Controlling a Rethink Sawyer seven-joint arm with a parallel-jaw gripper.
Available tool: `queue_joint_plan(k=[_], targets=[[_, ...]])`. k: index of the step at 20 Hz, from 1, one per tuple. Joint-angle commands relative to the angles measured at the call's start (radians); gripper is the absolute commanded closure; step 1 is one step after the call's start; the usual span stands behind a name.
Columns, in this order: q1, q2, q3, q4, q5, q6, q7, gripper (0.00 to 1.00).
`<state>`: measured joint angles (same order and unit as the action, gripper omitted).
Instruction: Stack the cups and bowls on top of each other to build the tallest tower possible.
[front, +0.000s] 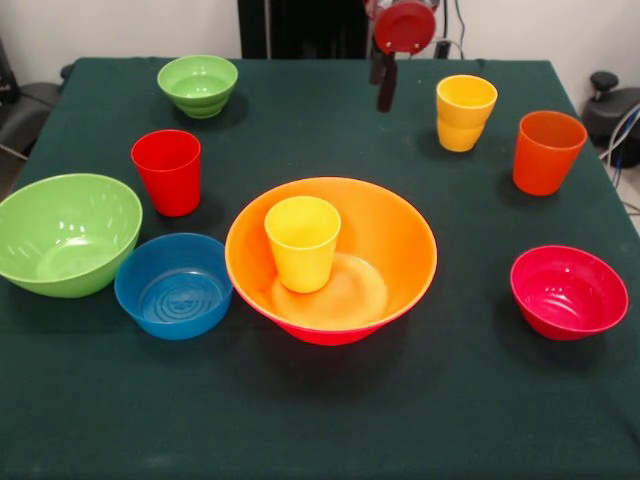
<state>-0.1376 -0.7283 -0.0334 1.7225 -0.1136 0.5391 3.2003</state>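
Glossy orange bowl (385, 235) cradling tapered yellow cup (302, 242), dark cloth table (300, 410)

No writing to read anywhere

From here the glossy plastic bowls and tapered plastic cups are all plain coloured, and the dark green tablecloth carries no label, brand, number or sign either.

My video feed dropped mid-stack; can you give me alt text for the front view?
A yellow cup stands upright in the large orange bowl, nested in a pink one, at the middle of a dark green table. Around it sit green, blue and red bowls and red, orange and yellow cups. The gripper hangs above the far side, holding nothing.
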Motion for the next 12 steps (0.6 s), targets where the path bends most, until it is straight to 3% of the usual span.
queue_joint_plan(k=[1,12], targets=[[0.064,0.093,0.021,0.021,0.019,-0.038,0.059,0.0],[0.129,0.141,-0.033,-0.002,0.109,-0.061,0.128,0.0]])
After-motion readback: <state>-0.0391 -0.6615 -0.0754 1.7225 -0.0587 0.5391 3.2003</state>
